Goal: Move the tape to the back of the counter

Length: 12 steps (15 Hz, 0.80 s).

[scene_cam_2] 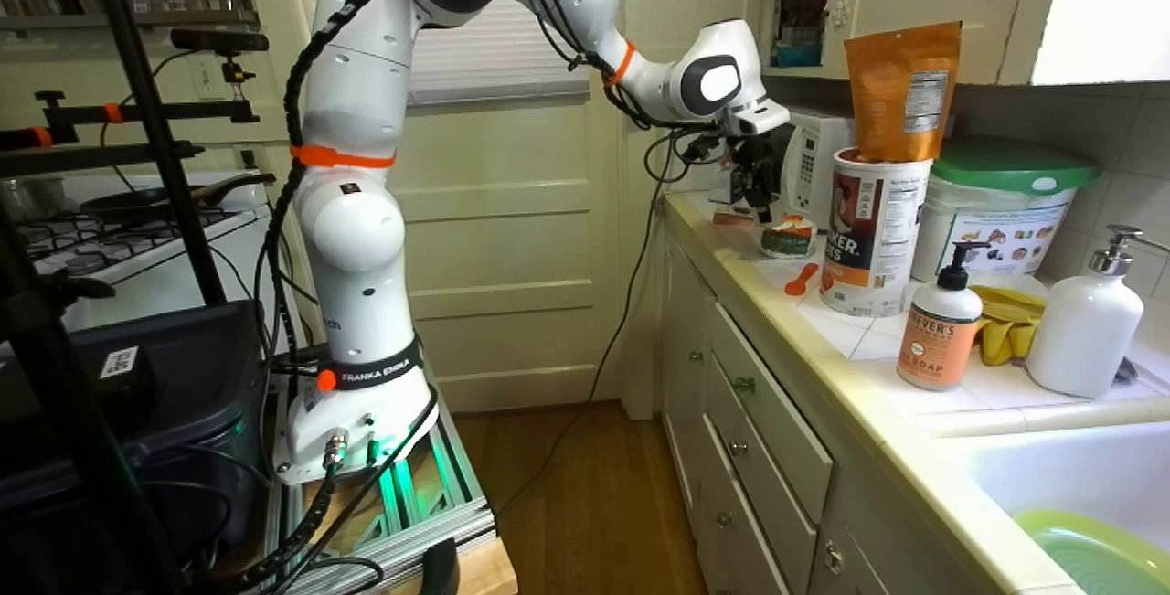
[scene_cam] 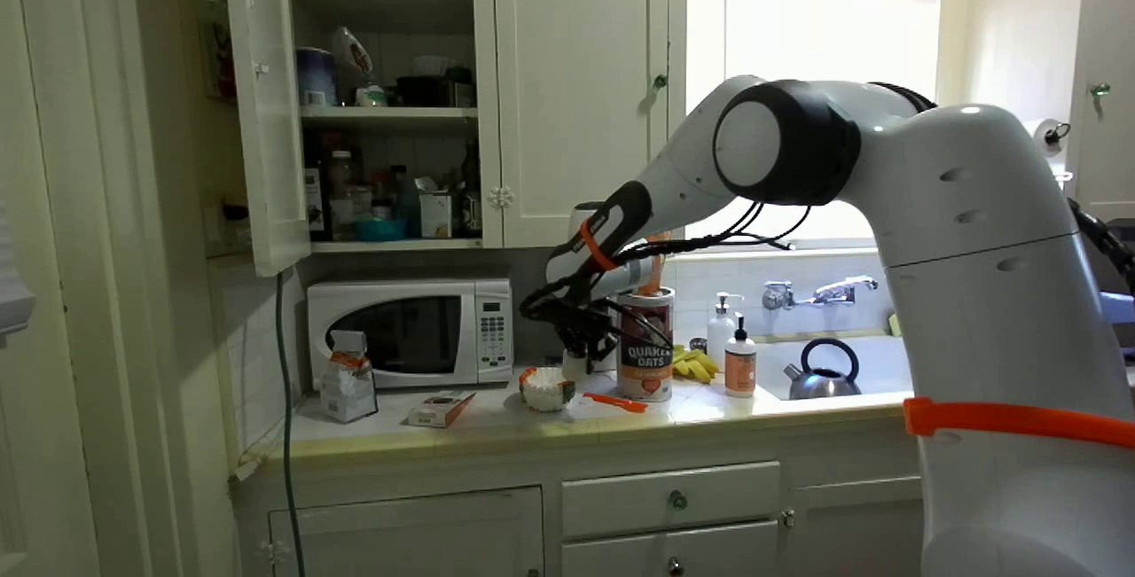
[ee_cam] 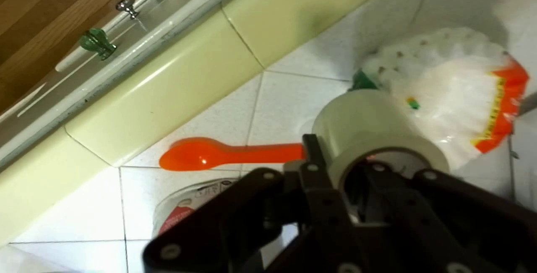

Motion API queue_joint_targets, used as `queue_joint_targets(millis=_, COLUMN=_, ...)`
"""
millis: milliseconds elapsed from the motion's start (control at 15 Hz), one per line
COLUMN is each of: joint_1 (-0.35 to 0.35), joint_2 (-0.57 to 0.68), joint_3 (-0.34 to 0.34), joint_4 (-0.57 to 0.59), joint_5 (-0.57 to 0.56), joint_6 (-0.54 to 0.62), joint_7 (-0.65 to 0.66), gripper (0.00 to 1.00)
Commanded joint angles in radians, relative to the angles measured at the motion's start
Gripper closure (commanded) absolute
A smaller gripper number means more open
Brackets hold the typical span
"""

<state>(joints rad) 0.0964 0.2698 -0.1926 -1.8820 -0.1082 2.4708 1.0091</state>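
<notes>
The tape (ee_cam: 361,118) is a cream-white roll in the wrist view. It also shows in an exterior view as a small pale cylinder (scene_cam: 575,368) under the gripper. My gripper (ee_cam: 340,159) is shut on the roll's wall, one finger outside it and one inside its hole. The gripper (scene_cam: 587,342) is low over the counter (scene_cam: 497,446), between the microwave and the oats canister. In an exterior view the gripper (scene_cam_2: 760,197) points down, and I cannot make out the tape there. I cannot tell whether the tape touches the counter.
White fluted filters in a clear wrapper (ee_cam: 449,97) lie right beside the tape. An orange scoop (ee_cam: 197,153) lies near the front edge. A tall oats canister (scene_cam_2: 873,239) stands close by. The microwave (scene_cam: 408,333), a small box (scene_cam: 439,409) and an open cabinet door (scene_cam: 266,107) are around.
</notes>
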Motion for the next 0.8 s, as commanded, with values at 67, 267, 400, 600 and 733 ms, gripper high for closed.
queue_joint_targets(millis=67, joint_1=-0.008, joint_2=-0.024, joint_3=0.052, joint_4=0.072, joint_5=0.002, joint_6=0.003, joint_7=0.034, gripper=0.96)
queue_joint_targets(millis=267, joint_1=-0.016, joint_2=-0.033, joint_3=0.063, joint_4=0.074, joint_5=-0.005, joint_6=0.017, joint_7=0.023, gripper=0.85)
queue_joint_targets(millis=400, joint_1=-0.014, joint_2=-0.017, joint_3=0.064, joint_4=0.102, joint_5=-0.004, joint_6=0.019, joint_7=0.022, gripper=0.85)
queue_joint_targets(millis=600, joint_1=-0.016, joint_2=0.023, joint_3=0.056, joint_4=0.128, joint_5=-0.009, joint_6=0.057, joint_7=0.040, gripper=0.96)
queue_joint_targets(millis=733, joint_1=-0.017, joint_2=0.097, joint_3=0.049, joint_4=0.182, joint_5=-0.013, joint_6=0.159, joint_7=0.063, gripper=0.96)
